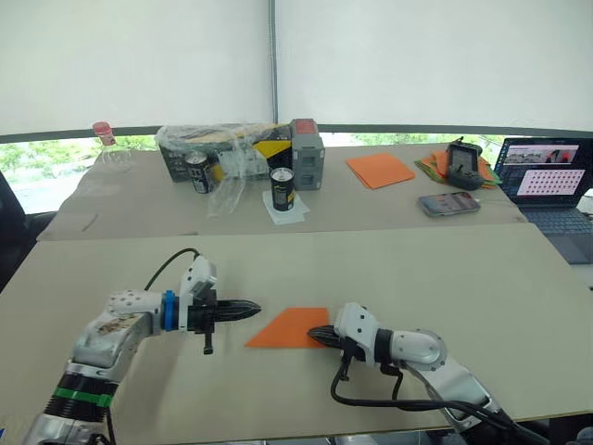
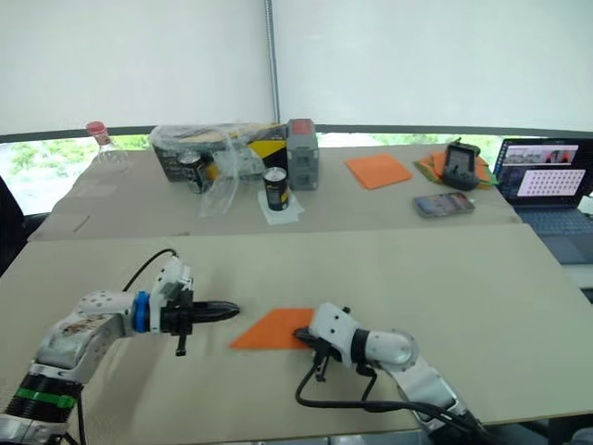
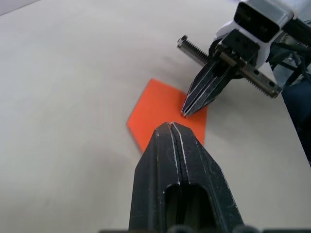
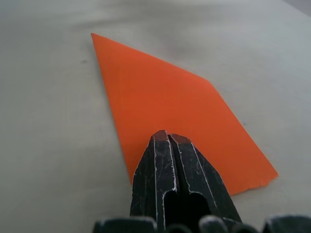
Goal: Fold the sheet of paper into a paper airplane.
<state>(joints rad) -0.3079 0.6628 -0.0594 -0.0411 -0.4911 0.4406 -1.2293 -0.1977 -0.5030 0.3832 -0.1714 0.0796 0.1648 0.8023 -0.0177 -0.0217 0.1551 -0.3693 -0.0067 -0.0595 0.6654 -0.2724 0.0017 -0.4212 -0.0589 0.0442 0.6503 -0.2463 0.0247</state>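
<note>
Folded paper [image 1: 289,328] under right pincer [image 1: 320,335]

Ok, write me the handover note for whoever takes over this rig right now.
Left gripper: jaws shut, empty, poised just left of the sheet of paper, apart from it.
Right gripper: jaws shut, tip over the sheet's right edge; pressing or just above, cannot tell.
The sheet lies flat on the near table, a pointed shape, so partly folded.
Left: remaining folds for the airplane.

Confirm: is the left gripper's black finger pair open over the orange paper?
No: in the left wrist view the left gripper has its fingers pressed together, pointing at the folded orange paper.
</note>
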